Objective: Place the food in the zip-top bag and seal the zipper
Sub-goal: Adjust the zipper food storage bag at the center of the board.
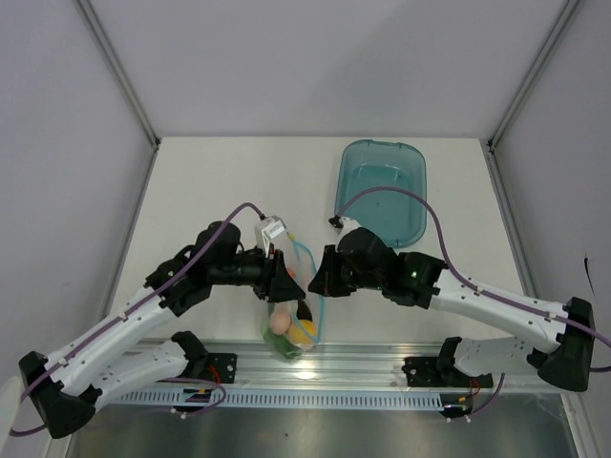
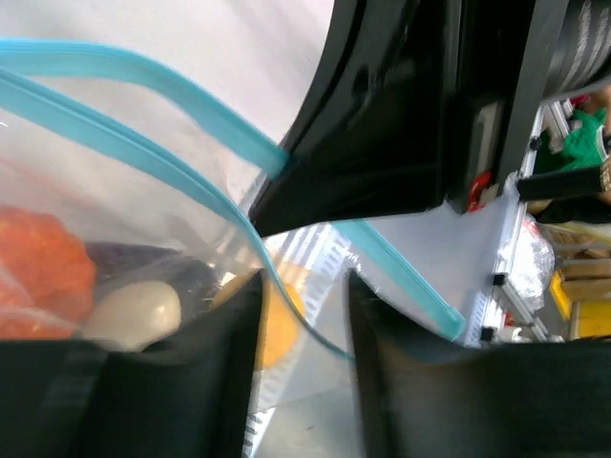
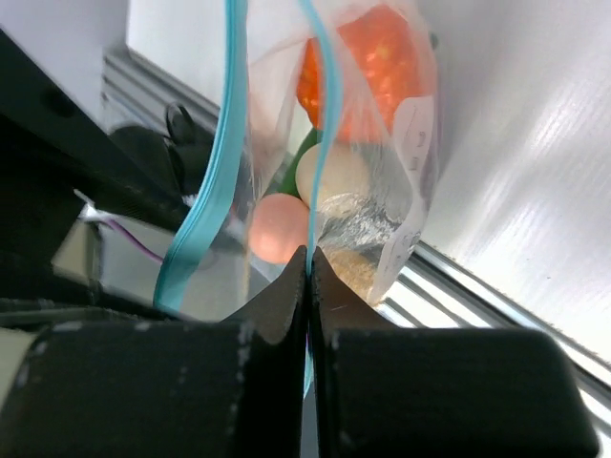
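Note:
The clear zip-top bag (image 1: 294, 320) hangs between my two grippers, its bottom over the near rail. Inside lie the orange-red tomato (image 3: 368, 67), a pale egg (image 3: 329, 176), a pinkish round piece (image 3: 279, 229), the yellow lemon (image 1: 305, 331) and a green piece (image 1: 286, 348). The mouth stands open, with the light-blue zipper (image 3: 215, 162) in two separate strips. My right gripper (image 3: 309, 262) is shut on one zipper strip. My left gripper (image 2: 304, 324) is open, and the bag's other edge (image 2: 286, 296) lies beyond the tips of its fingers. The egg (image 2: 134, 313) and tomato (image 2: 43, 258) show in the left wrist view.
A teal translucent tray (image 1: 382, 191) stands at the back right of the white table. An aluminium rail (image 1: 382, 358) runs along the near edge under the bag. The two wrists are close together over the table's front middle.

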Action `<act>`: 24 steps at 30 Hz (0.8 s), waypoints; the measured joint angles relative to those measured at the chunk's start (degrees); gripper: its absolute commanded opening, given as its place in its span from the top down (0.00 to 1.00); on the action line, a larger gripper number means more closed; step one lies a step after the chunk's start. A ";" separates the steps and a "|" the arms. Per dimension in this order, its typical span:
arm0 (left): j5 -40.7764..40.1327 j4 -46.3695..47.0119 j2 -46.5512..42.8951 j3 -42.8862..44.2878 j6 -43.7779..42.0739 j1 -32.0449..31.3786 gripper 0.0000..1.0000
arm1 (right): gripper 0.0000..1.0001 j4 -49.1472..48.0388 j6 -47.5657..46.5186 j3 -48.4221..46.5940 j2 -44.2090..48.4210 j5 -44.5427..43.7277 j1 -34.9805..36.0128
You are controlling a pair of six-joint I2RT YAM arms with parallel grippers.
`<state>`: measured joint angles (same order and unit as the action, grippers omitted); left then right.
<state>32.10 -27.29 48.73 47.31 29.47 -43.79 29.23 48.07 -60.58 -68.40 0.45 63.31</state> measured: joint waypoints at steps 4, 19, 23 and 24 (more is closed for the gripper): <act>-0.68 0.13 -0.85 -0.70 -0.31 -1.49 0.23 | 1.00 0.00 4.20 0.02 1.01 -2.93 0.07; -15.37 -5.20 -2.49 0.92 -0.96 -14.40 0.11 | 1.00 -0.39 18.91 0.09 -0.68 -13.57 5.81; -23.08 -8.15 -0.63 3.43 -0.26 -19.82 0.11 | 1.00 0.00 21.49 0.00 -1.27 -16.15 6.73; -24.57 -8.35 -0.28 3.50 0.11 -20.74 0.10 | 1.00 0.22 22.08 -0.07 -1.36 -16.74 7.02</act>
<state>7.53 -35.64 48.45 50.81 29.58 -64.53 29.45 70.15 -60.64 -69.76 -16.29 70.32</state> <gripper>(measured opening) 0.890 0.003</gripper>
